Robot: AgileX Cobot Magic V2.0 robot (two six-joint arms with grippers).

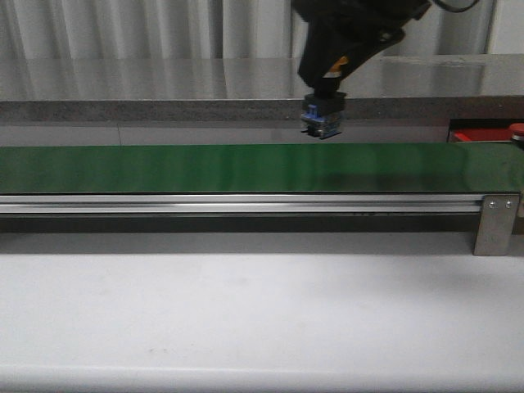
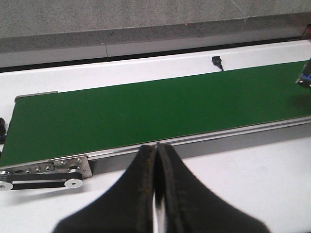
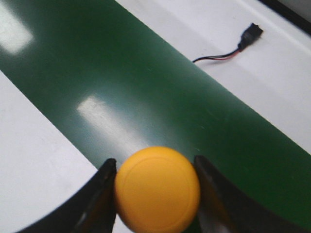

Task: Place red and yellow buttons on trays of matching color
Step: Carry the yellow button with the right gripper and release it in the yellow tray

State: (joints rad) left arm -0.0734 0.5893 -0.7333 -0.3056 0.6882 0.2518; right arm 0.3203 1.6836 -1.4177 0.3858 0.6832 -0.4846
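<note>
- Counter point(image 1: 246, 319): pale, flat surface; near edge runs across the bottom of the front view.
- Green belt point(image 1: 229, 168): long, glossy, lies lengthwise across the counter, with a metal rail along its near side and a bracket at the right end.
- Red tray point(image 1: 483, 133): only a sliver shows, behind the belt's right end toward the counter's far right corner; mostly cut off, shape not readable.
- Right end effector point(image 3: 156, 194): hangs above the belt toward its far edge, pinching the yellow button point(image 3: 157, 188) between both fingers. In the front view the button is visible at the tip.
- Yellow button: smooth, round, orange-yellow, domed face with a faint ring near the rim; lower part cut off by the frame edge.
- Left end effector point(image 2: 156, 194): fingers pressed together, nothing between them, over the counter on the near side of the belt.
- Black cable plug point(image 3: 250, 35): on the counter just past the belt's far edge; small, detail unclear.
</note>
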